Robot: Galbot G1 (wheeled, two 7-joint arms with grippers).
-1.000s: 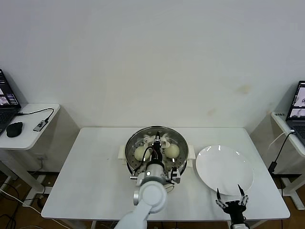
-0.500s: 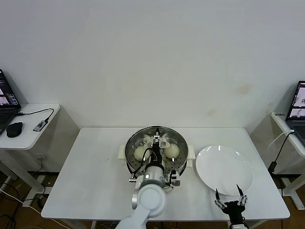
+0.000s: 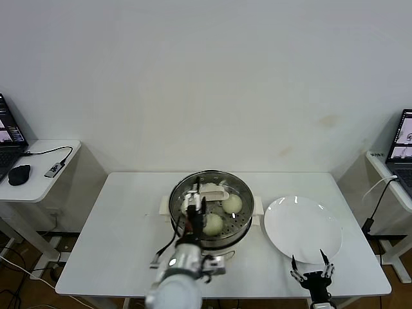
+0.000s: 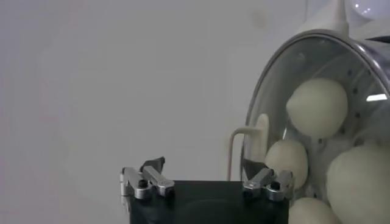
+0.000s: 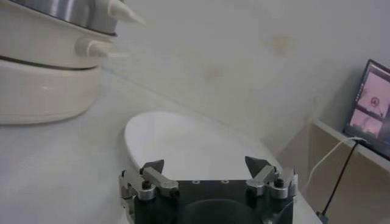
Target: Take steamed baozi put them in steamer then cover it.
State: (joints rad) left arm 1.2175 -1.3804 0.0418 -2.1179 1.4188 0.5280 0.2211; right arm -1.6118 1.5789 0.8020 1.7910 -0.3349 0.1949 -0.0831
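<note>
The steamer (image 3: 242,226) stands mid-table with the cover (image 3: 235,184) resting on it. The cover's cream bar handle (image 3: 214,189) lies at its centre. Several pale baozi (image 3: 232,203) show through the glass, and in the left wrist view too, as baozi (image 4: 317,107) behind the cover's metal rim (image 4: 259,115). My left gripper (image 3: 196,210) hovers over the steamer's near-left part, open and empty. In its own view, the left gripper (image 4: 204,171) is just clear of the handle (image 4: 261,131). My right gripper (image 3: 312,269) waits open at the table's front right.
A flat white plate (image 3: 302,228) lies right of the steamer, and the same plate (image 5: 195,140) sits just ahead of the right gripper (image 5: 206,167). Small side tables with laptops flank the table. The steamer's cream base (image 5: 42,85) shows in the right wrist view.
My left gripper has opened, let go of the cover's handle, and drawn back toward the near left. The cover stays on the steamer. The right arm has not moved.
</note>
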